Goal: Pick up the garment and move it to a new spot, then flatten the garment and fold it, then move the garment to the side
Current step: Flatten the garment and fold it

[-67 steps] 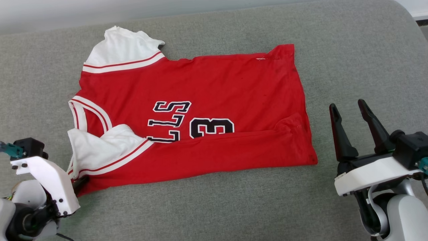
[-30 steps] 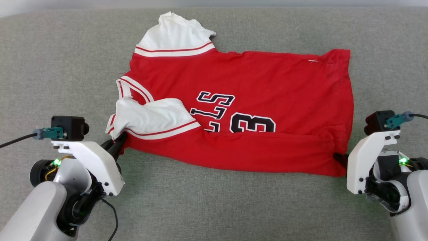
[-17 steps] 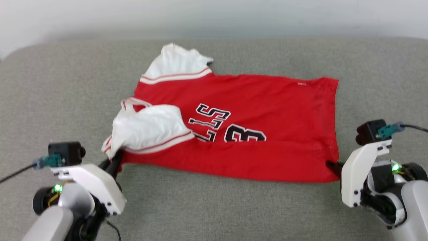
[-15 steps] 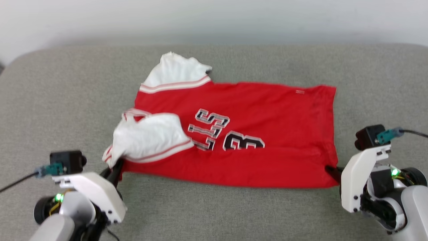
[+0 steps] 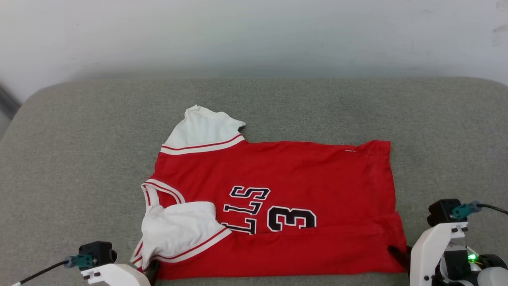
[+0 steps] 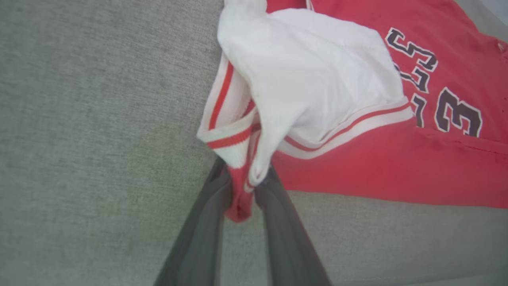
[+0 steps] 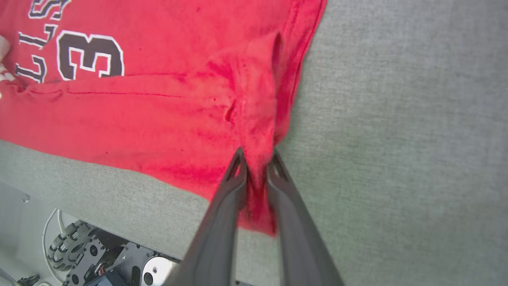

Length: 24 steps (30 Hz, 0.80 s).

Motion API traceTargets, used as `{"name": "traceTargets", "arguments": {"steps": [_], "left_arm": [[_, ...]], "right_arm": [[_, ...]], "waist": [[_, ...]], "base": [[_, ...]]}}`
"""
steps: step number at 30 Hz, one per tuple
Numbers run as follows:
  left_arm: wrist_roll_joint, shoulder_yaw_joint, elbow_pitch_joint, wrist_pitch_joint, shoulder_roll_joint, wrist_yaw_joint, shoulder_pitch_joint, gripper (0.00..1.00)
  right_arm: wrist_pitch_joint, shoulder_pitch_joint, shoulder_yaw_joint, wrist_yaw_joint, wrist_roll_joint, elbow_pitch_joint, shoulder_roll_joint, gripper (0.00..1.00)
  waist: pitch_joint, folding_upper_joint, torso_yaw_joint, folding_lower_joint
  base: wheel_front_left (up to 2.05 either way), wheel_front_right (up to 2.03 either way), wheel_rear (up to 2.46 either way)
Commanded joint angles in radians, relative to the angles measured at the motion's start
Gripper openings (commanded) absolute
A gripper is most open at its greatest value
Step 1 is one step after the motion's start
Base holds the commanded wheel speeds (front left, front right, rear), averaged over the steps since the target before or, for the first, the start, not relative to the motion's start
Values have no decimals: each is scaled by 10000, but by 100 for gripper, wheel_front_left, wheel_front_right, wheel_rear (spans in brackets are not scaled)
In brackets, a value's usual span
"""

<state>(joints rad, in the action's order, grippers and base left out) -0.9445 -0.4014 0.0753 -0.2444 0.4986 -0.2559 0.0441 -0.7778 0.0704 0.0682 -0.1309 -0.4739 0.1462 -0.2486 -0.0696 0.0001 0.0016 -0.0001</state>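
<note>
Reading on garment (image 5: pixel 301 174): black "LLS", "3".
Left gripper (image 6: pixel 245 169): clamped on its sleeve-side corner.
Right gripper (image 7: pixel 256 154): clamped on its hem-side corner.

I see grey woven-fabric cushion (image 5: pixel 79 159), far corners rounded. Red jersey T-shirt (image 5: pixel 317 174) lies directly on it, close to near edge, collar toward robot's left, hem toward right. Far white sleeve (image 5: pixel 200 127) spread flat on cushion. Near white sleeve (image 5: pixel 178 230) folded over chest. Near long side folded up, covering bottom of black lettering and 3.
</note>
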Motion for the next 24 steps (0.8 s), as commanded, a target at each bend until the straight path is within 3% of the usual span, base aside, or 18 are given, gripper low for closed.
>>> {"name": "traceTargets", "arguments": {"steps": [1, 7, 13, 17, 24], "left_arm": [[93, 38, 188, 140, -42, 72, -274, 100], [488, 232, 680, 1174, -152, 426, -982, 100], [1101, 631, 332, 2260, 72, 352, -1675, 100], [1525, 855, 92, 2675, 262, 197, -2481, 100], [1768, 1267, 264, 2572, 671, 479, -4924, 100]], "right_arm": [[340, -149, 10, 4, 0, 139, 37, 100], [2998, 166, 180, 4, 285, 169, -86, 100], [5683, 609, -265, 4, 1289, -255, 267, 100], [6548, 982, -620, 2, 1937, -646, 652, 100], [7137, 2055, -814, 4, 2503, -1871, 1325, 100]], "waist": [[-20, -1, 12, 1], [-56, -1, -155, 1], [-154, -1, -577, 1], [-468, -1, -791, 1], [-2438, -1, -1232, 1]], "base": [[0, 0, 0], [0, 0, 0], [0, 0, 0], [0, 0, 0], [0, 0, 0]]}}
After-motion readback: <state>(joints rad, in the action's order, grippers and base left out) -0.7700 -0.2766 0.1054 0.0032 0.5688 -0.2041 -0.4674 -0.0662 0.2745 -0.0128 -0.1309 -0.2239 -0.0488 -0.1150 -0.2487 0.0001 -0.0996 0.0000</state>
